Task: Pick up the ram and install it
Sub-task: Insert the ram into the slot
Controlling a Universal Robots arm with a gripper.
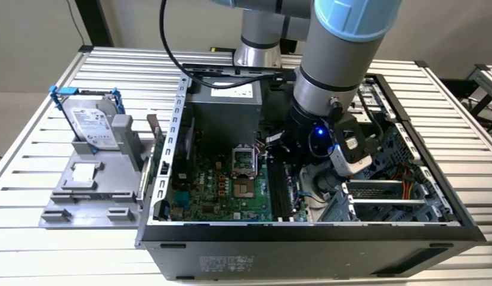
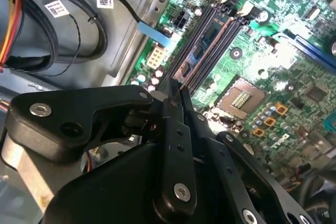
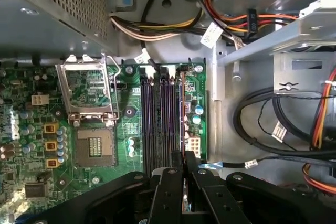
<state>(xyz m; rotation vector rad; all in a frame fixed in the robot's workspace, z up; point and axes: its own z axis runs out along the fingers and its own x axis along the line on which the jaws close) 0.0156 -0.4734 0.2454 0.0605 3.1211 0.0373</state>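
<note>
Pinching shut on the ram [image 3: 184, 145], the gripper [image 3: 184, 174] holds it edge-on over the outermost slot [image 3: 182, 109]. Judged light, stiff and fragile, it is best gripped by its flat faces. Beyond sits the socket [image 3: 94, 124].

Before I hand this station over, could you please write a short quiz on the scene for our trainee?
1. True or false: the hard drive lies inside the computer case.
2. The gripper is shut on: A) a cable, B) the ram, C) nothing.
3. Fill in: the ram's long edge runs ____ the memory slots (along or across).

Key: 1 false, it stands on the grey fixture outside the case; 2 B; 3 along.
</note>
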